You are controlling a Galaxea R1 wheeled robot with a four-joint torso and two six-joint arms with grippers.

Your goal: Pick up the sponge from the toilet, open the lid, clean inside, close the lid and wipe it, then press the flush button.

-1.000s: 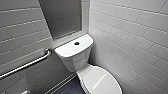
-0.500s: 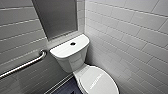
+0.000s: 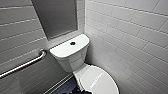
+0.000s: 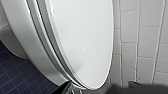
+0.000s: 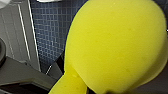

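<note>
Head view: lid (image 3: 100, 80) shut, lower centre. Right jaws pinch sponge (image 5: 115, 47); left jaws unclear. Probably best: lift lid by its front edge.

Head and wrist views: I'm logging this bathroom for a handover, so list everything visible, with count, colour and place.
toilet: one, white, in the tiled corner
lid: one, white, shut over the bowl
flush button: one, dark, centre of the tank top
sponge: one, yellow, close before the right wrist camera, above the floor
grab bar: one, metallic, on the grey wall
floor tiles: many, dark blue, around the toilet
robot's dark hardware: near the lid's front, left wrist view
</note>
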